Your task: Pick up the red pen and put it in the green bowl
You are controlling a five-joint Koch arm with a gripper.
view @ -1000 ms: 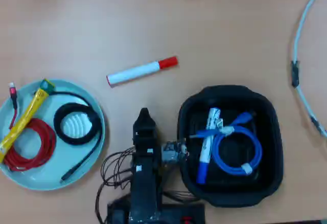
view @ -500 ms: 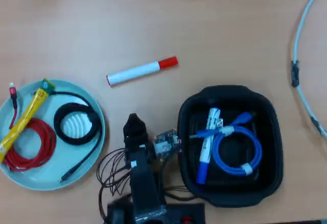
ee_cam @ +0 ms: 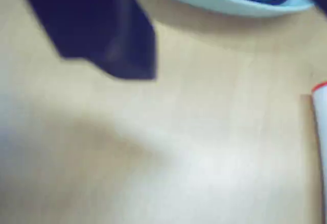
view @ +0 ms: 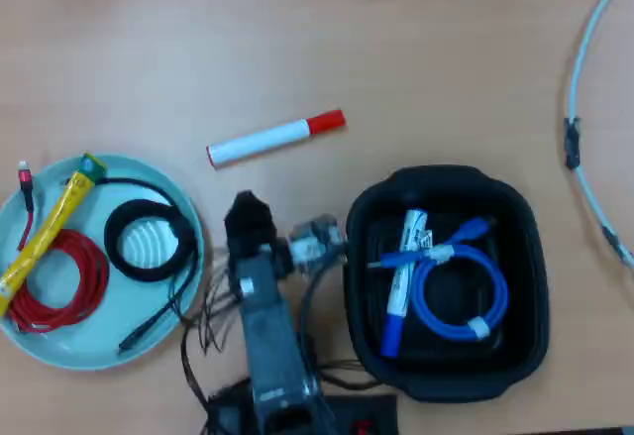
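The red pen [view: 275, 139] lies untouched on the wooden table [view: 416, 49], above the green bowl [view: 183, 286], while the gripper [view: 244, 204] hovers near it, jaws open, so grasping and placing remain.

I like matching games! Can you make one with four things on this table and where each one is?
Things:
1. red pen
2. blue-capped marker
3. yellow stick
4. gripper

Places:
A. in the black tray
B. in the green bowl
C. alone on the bare table
D. between the bowl and the tray, below the pen in the overhead view

Pairs: 1-C, 2-A, 3-B, 4-D
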